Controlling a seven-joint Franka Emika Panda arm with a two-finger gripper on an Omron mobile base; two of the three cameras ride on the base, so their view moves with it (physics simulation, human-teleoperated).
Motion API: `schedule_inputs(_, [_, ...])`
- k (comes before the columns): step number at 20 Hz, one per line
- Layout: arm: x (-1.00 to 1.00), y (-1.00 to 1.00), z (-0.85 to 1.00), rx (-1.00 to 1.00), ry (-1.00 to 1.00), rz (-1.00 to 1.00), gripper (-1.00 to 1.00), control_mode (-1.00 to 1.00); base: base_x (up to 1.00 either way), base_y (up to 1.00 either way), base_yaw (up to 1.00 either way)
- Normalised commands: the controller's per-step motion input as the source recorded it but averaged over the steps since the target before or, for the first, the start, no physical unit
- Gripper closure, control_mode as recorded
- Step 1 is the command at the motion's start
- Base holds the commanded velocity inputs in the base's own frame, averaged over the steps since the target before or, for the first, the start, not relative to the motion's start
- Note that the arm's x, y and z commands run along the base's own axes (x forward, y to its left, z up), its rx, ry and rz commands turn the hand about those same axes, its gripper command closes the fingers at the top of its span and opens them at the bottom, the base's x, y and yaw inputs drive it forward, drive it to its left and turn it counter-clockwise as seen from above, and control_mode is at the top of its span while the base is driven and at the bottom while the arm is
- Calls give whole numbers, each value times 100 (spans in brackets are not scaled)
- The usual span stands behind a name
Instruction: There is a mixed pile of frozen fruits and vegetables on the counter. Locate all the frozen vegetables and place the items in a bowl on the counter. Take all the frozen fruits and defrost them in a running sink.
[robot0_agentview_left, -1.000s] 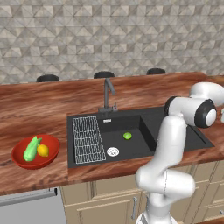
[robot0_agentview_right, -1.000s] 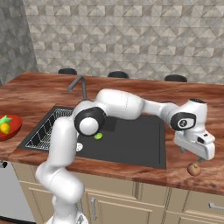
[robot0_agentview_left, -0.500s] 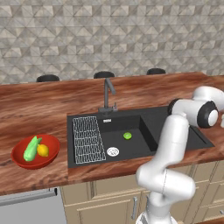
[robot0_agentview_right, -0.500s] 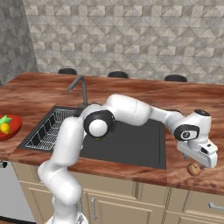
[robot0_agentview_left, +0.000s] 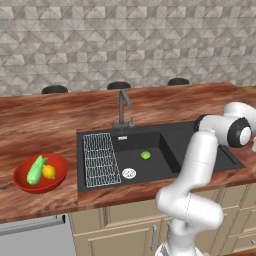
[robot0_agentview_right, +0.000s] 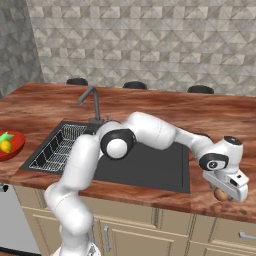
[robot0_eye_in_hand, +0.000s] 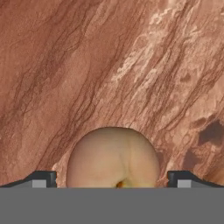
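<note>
Gripper (robot0_agentview_right: 226, 192) low over desk (robot0_agentview_right: 215, 120) right of sink (robot0_agentview_right: 150, 170), jaws wide, straddling a tan round fruit (robot0_eye_in_hand: 113, 158) resting on the wood. Not closed on it.

We are looking at a glossy white arm (robot0_agentview_right: 150, 131) built from rounded, tubular segments. The links are meeting at dark grey, disc-shaped joint caps (robot0_agentview_right: 118, 147), each showing a pale round centre. A similar dark cap with a light centre is showing at the wrist joint (robot0_agentview_left: 239, 134). The hand (robot0_agentview_right: 229, 181) is a boxy, pale grey block. In the hand view, we are seeing two small dark finger tips (robot0_eye_in_hand: 41, 178) with squared, lighter grey faces.
</note>
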Motion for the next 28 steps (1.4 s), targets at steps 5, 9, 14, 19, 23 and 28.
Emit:
schedule_inputs(5, [0,1,-17,0,0,0,100,-100,0,0,0])
schedule_inputs(9, [-3,2,0,0,0,-2,100,-100,0,0,0])
schedule_inputs(14, [0,40,13,-8,0,-2,100,-100,0,0,0])
schedule_inputs(19, [-8,49,71,-5,-13,21,100,-100,0,0,0])
schedule_inputs(23, [26,70,24,0,-15,19,100,-100,0,0,0])
schedule_inputs(28, [72,85,-1,-4,-4,8,100,-100,0,0,0])
